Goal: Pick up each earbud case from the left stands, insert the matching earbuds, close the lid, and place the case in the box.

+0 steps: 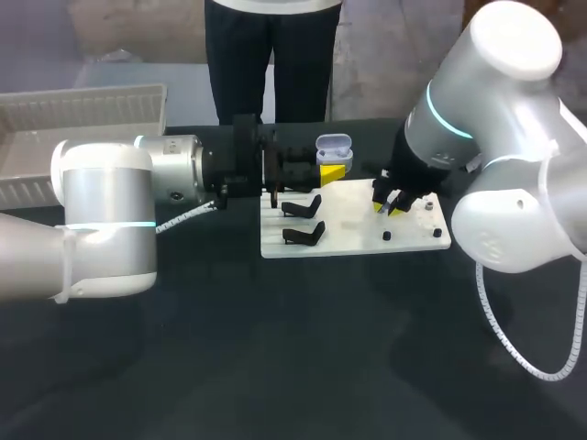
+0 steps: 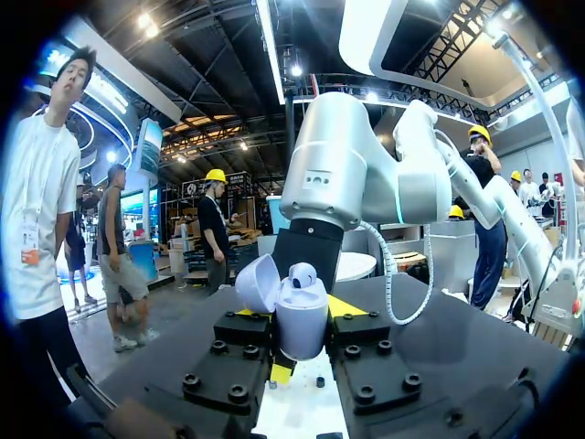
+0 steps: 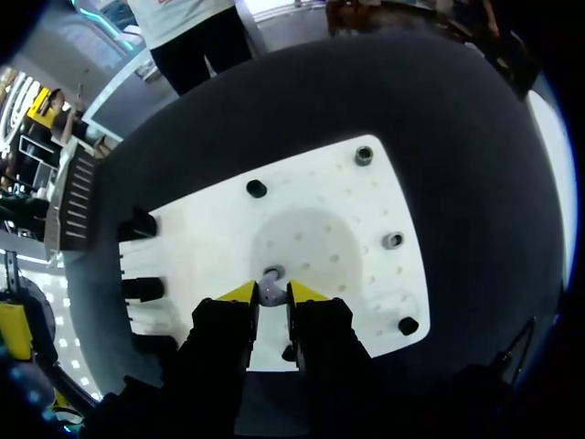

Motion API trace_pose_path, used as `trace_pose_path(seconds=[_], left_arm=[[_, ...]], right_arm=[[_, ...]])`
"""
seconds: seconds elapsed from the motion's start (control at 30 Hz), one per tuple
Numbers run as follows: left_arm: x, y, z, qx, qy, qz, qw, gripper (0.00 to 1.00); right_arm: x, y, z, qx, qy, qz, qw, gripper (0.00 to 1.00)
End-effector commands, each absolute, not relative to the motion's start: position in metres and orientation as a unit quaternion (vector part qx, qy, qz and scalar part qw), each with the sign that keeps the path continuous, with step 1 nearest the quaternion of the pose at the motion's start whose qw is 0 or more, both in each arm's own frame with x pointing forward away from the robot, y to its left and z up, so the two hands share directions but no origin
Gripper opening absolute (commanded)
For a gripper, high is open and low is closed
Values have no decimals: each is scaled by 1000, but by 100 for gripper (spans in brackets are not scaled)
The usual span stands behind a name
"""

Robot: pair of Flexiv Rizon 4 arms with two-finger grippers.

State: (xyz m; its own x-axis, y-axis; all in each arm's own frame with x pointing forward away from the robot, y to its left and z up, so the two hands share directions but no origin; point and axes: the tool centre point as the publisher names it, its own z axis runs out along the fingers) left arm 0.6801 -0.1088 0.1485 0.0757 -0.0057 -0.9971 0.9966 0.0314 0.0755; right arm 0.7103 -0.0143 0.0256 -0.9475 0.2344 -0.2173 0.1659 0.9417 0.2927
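My left gripper (image 1: 323,171) is shut on a pale lavender earbud case (image 1: 333,147), held above the back edge of the white board (image 1: 358,243). In the left wrist view the case (image 2: 302,320) stands upright between the yellow-tipped fingers (image 2: 350,306), lid open, with one earbud (image 2: 303,273) seated in it. My right gripper (image 1: 390,205) is down on the board's right half. In the right wrist view its yellow tips (image 3: 271,293) press a small lavender earbud (image 3: 271,289) from both sides, on the board (image 3: 311,229). The white box (image 1: 87,110) stands at the back left.
Three black stands (image 1: 303,206) (image 1: 304,235) sit on the board's left part, empty. Small black pegs (image 1: 386,236) (image 1: 437,233) dot its right part, and they ring the right gripper in the wrist view (image 3: 257,188) (image 3: 393,240). Dark tabletop surrounds the board.
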Motion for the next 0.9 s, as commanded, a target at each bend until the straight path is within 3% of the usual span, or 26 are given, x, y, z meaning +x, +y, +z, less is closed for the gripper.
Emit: trace_pose_path(seconds=[0.03, 0.9], left_arm=[[679, -109, 147, 507, 486, -473, 532, 0], [679, -109, 147, 507, 486, -473, 532, 0]], right_arm=[[711, -14, 27, 102, 978, 136, 125, 0], [636, -31, 119, -17, 989, 111, 98, 0]])
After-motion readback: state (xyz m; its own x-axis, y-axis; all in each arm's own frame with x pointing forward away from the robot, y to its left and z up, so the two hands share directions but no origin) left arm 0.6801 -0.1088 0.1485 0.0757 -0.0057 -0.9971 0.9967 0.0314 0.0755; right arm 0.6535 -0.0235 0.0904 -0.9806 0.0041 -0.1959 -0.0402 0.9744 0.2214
